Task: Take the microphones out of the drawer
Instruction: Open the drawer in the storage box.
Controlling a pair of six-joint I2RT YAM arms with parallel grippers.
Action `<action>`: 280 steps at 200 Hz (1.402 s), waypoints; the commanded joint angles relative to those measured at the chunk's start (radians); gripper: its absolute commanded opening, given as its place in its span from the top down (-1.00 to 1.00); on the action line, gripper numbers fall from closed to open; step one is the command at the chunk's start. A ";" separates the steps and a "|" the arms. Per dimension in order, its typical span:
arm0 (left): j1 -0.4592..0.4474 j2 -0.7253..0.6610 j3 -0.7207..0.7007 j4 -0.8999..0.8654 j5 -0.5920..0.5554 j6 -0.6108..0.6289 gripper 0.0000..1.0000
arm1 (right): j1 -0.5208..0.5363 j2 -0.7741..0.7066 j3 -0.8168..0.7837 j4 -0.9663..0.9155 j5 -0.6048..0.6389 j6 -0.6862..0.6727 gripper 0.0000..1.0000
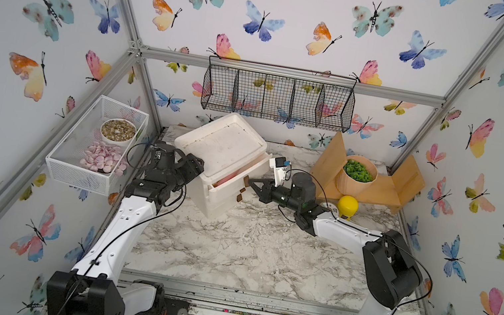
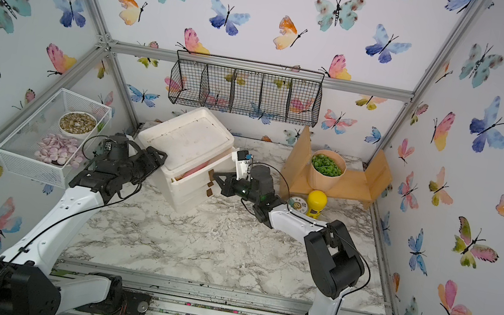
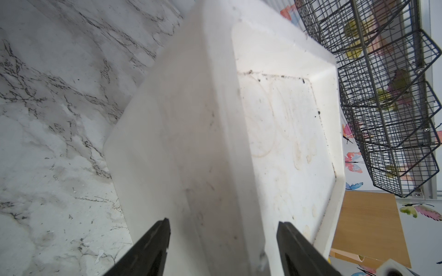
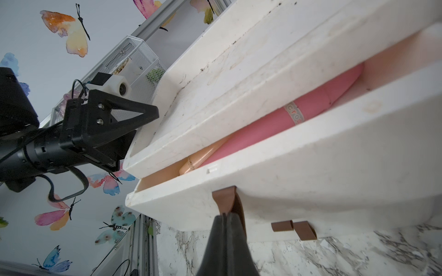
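A white drawer unit [image 1: 224, 146] [image 2: 187, 140] [image 3: 203, 143] stands at the back of the marble table. Its top drawer [image 4: 287, 167] is pulled partly out. Inside lies the pink microphone [image 4: 275, 121], lengthwise, showing as a pink sliver in both top views [image 1: 229, 175] [image 2: 194, 171]. My right gripper [image 1: 251, 183] [image 2: 215, 176] [image 4: 224, 216] is shut on the drawer's brown pull tab [image 4: 227, 200]. My left gripper [image 1: 198, 164] [image 2: 161, 158] [image 3: 223, 222] is open, its fingers straddling the unit's upper left edge.
Two more brown tabs [image 4: 294, 227] hang on the lower drawers. A black wire basket [image 1: 278, 96] hangs on the back wall above the unit. A white mesh tray [image 1: 95, 144] sits at the left. A wooden stand [image 1: 385, 189] with a potted plant and a yellow bottle [image 1: 347, 207] are behind the right arm.
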 commanded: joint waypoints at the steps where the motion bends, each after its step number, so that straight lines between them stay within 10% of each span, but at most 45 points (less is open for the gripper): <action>1: -0.006 0.006 -0.005 0.012 -0.023 -0.001 -0.52 | 0.004 -0.055 -0.052 -0.079 -0.015 -0.046 0.95; 219: -0.009 0.027 0.004 0.018 -0.043 0.014 -0.53 | -0.001 -0.358 -0.242 -0.355 0.144 -0.116 0.96; 280: -0.009 0.024 0.004 0.021 -0.047 0.028 -0.55 | -0.001 -0.464 -0.238 -0.394 0.343 -0.076 -0.02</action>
